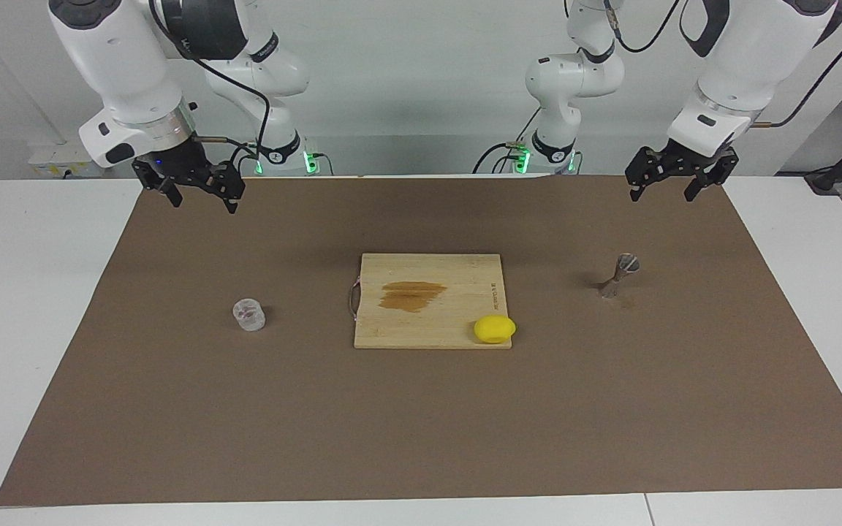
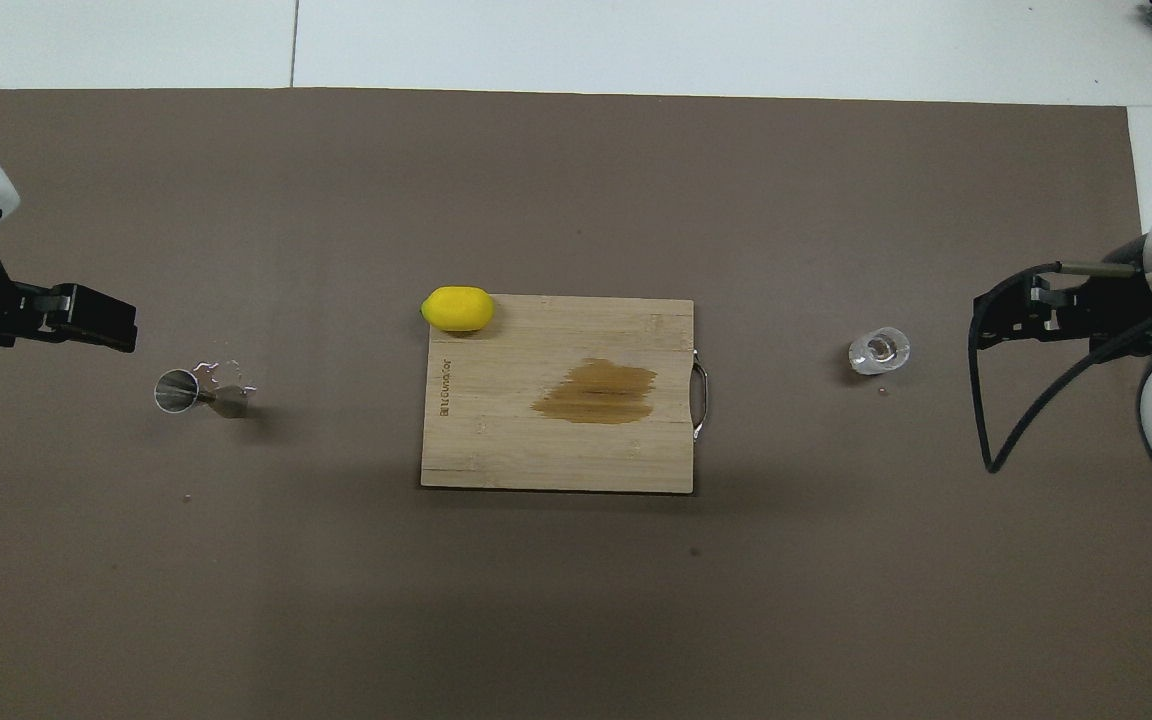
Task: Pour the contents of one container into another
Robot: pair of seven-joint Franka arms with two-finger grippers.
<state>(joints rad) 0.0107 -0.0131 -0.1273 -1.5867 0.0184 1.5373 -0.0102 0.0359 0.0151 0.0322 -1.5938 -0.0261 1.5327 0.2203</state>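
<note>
Glass cup (image 1: 249, 315) untouched | jigger (image 1: 617, 276) upright | left hand (image 1: 673, 191), right hand (image 1: 202, 197) spread, empty

One wooden cutting board (image 1: 432, 300) lies at the middle of one brown mat (image 1: 421, 438). One yellow lemon (image 1: 495, 329) sits on the board's corner, on the edge farther from the robots. One dark stain (image 1: 412, 295) marks the board's middle. One clear glass cup (image 1: 249, 315) stands beside the board toward the right arm's end of the table. One metal jigger (image 1: 618, 275) stands beside the board toward the left arm's end. Two grippers hang above the mat: one left gripper (image 1: 673, 188) and one right gripper (image 1: 202, 194).
</note>
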